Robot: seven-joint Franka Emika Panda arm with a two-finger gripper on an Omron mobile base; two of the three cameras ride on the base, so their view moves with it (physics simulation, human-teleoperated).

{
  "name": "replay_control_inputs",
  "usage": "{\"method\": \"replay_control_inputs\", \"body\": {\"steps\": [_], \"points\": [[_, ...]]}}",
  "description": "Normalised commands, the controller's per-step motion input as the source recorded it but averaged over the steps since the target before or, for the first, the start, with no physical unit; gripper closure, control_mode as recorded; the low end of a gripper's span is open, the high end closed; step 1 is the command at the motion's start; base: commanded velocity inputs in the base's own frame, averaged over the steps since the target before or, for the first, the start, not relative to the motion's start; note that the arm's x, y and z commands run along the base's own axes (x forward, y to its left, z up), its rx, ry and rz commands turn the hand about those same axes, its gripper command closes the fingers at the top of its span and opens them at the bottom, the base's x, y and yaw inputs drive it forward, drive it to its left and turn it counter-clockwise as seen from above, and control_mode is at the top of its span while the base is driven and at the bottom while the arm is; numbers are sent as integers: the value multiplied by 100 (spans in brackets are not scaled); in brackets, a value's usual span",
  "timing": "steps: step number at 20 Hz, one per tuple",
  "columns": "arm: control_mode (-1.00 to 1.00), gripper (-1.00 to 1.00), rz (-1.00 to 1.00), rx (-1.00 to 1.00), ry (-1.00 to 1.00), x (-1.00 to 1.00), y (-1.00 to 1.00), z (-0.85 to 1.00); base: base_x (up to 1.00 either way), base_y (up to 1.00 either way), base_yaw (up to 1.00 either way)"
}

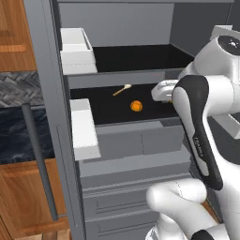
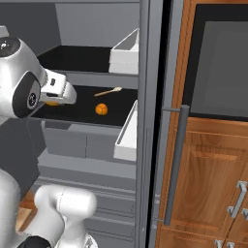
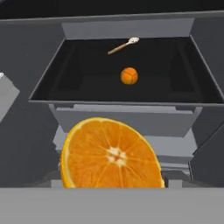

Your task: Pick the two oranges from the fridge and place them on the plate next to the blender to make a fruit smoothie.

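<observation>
The fridge (image 1: 126, 143) stands open in front of me. One round orange (image 1: 136, 106) (image 2: 101, 109) (image 3: 129, 75) lies in the middle of its black middle shelf (image 3: 78, 83). The other orange, a cut half with its bright flesh facing the camera (image 3: 113, 155), sits large and close in the hand view and hides the fingertips. My gripper (image 1: 165, 93) (image 2: 54, 100) hovers at the shelf's front edge, shut on this half; a sliver of orange (image 2: 51, 102) shows under the hand. The plate and the blender are out of view.
A thin wooden spoon (image 1: 122, 89) (image 2: 108, 91) (image 3: 123, 45) lies at the back of the same shelf. White door bins (image 1: 84, 129) (image 2: 127, 131) flank the opening. The door's dark bar handle (image 2: 175, 164) and a black-fronted microwave (image 2: 223, 68) are to the right.
</observation>
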Motion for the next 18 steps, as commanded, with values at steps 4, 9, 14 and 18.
{"method": "replay_control_inputs", "body": {"steps": [4, 9, 14, 18], "points": [[-100, 100, 1, -5, -18, -62, 3, 0, 0, 0, 0], [100, 100, 0, 0, 0, -20, 0, 0, -16, -1, 0], [100, 100, 0, 0, 0, 0, 0, 0, -81, -19, 19], [100, 100, 0, 0, 0, 0, 0, 0, -68, -9, 41]]}}
